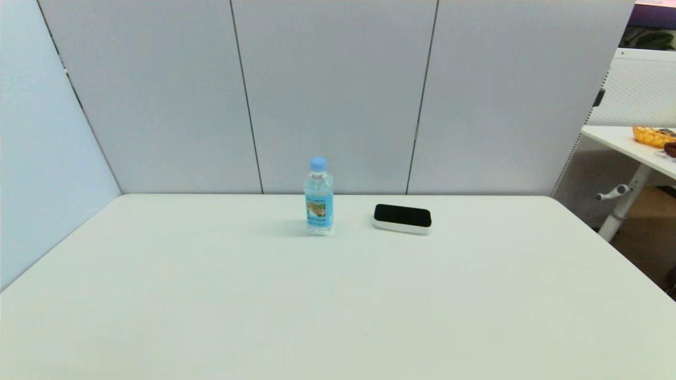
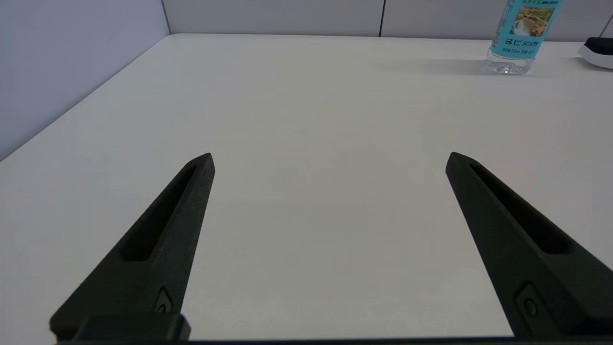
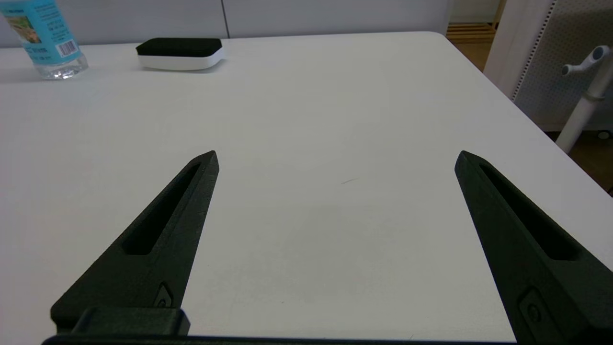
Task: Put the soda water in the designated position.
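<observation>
The soda water point(image 1: 319, 197), a small clear bottle with a light-blue cap and blue label, stands upright near the table's far edge, just left of centre. Its lower part also shows in the left wrist view point(image 2: 519, 36) and the right wrist view point(image 3: 45, 40). My left gripper point(image 2: 329, 160) is open over bare tabletop at the near left, far from the bottle. My right gripper point(image 3: 336, 158) is open over bare tabletop at the near right, holding nothing. Neither arm appears in the head view. The designated position has no marking that I can make out on the white table point(image 1: 338, 306).
A flat black-topped white device point(image 1: 402, 218) lies just right of the bottle, also visible from the right wrist point(image 3: 179, 53). Grey partition panels point(image 1: 338, 95) close the back and left sides. Beyond the table's right edge stands another table's leg point(image 1: 626, 203) with a crank.
</observation>
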You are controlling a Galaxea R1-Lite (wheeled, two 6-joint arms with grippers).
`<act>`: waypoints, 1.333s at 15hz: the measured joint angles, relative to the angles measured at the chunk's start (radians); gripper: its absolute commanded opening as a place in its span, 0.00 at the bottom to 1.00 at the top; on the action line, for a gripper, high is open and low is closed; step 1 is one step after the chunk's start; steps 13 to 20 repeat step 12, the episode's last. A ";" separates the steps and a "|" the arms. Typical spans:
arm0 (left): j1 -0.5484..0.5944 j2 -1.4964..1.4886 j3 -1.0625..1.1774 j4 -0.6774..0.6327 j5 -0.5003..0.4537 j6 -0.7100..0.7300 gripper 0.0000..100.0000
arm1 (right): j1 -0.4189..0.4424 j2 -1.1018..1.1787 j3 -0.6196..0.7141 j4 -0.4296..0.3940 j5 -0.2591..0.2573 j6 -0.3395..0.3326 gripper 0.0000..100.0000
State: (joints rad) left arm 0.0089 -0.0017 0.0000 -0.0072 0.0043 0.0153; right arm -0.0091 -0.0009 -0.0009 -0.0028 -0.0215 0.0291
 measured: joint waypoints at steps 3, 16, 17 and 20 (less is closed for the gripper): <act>0.000 0.000 0.000 0.000 0.000 0.000 1.00 | 0.000 0.000 0.000 0.000 0.000 0.001 1.00; 0.000 0.000 0.000 0.000 0.000 0.000 1.00 | 0.000 0.000 0.000 0.001 -0.001 0.003 1.00; 0.000 0.000 0.000 0.000 0.000 0.000 1.00 | 0.000 0.000 0.000 0.001 -0.001 0.003 1.00; 0.000 0.000 0.000 0.000 0.000 0.000 1.00 | 0.000 0.000 0.000 0.001 -0.001 0.003 1.00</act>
